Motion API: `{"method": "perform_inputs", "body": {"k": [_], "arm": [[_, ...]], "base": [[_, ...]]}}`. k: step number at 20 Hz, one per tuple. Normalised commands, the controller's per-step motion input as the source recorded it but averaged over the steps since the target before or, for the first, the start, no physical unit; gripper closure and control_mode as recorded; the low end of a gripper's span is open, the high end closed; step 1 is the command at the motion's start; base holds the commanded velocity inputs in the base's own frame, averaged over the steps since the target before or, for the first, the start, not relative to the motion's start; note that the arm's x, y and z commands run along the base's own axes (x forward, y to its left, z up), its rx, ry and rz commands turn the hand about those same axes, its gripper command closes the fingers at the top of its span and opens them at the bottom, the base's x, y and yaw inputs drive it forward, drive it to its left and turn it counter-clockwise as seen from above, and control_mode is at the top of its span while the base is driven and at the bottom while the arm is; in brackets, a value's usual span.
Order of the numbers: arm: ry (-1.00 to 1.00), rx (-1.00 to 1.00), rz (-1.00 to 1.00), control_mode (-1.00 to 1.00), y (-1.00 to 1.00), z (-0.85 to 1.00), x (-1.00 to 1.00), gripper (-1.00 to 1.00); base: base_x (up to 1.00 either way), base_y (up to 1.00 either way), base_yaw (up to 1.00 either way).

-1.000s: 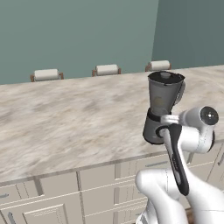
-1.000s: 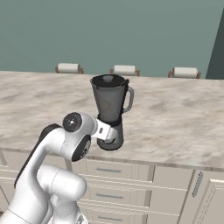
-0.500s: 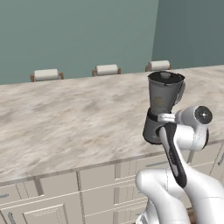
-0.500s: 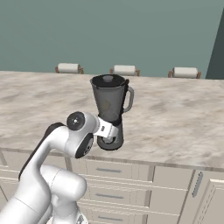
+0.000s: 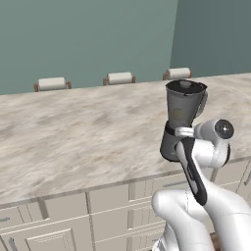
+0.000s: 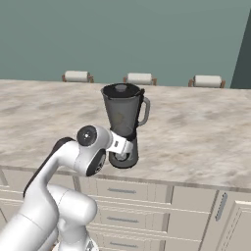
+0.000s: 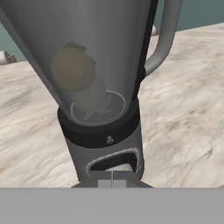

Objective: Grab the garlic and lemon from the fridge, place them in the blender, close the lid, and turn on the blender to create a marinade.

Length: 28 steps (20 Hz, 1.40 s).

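The blender (image 5: 182,117) (image 6: 122,125) stands near the counter's front edge, with the black lid (image 5: 185,86) (image 6: 121,88) on the smoky jar. Through the jar (image 7: 100,57) I see the yellow-orange lemon (image 7: 73,68) resting on the pale garlic (image 7: 94,99) at the bottom. My gripper (image 7: 112,183) (image 6: 128,151) is shut, its two tips pressed together right at the round front knob (image 7: 114,165) (image 6: 120,157) of the grey base. In the left base view my forearm hides the fingertips. The fridge is out of view.
The marble counter (image 5: 73,132) (image 6: 206,132) runs wide to both sides of the blender. Three chair backs (image 5: 119,78) (image 6: 139,78) line its far edge. Cream drawers (image 6: 122,191) sit below the counter front, close to my arm.
My arm has edged slightly toward the blender base, bringing the hand up to the knob. The blender, lid and contents have not moved.
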Motion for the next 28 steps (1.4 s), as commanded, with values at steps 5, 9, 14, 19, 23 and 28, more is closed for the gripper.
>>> {"method": "perform_inputs", "body": {"k": [5, 9, 14, 19, 23, 28], "arm": [[0.00, 0.00, 0.00, -1.00, 0.00, -0.07, 0.20, 1.00], [0.00, 0.00, 0.00, -1.00, 0.00, -0.08, 0.14, 1.00], [0.00, 0.00, 0.00, -1.00, -0.04, -0.07, 0.03, 1.00], [0.00, 0.00, 0.00, -1.00, -0.03, -0.06, 0.04, 1.00], [0.00, 0.00, 0.00, -1.00, 0.00, -0.13, 0.09, 1.00], [0.00, 0.00, 0.00, -1.00, 0.00, -0.11, 0.17, 1.00]], "base": [[0.00, 0.00, 0.00], [0.00, 0.00, 0.00], [0.00, 0.00, 0.00], [0.00, 0.00, 0.00], [0.00, 0.00, 0.00], [0.00, 0.00, 0.00]]}}
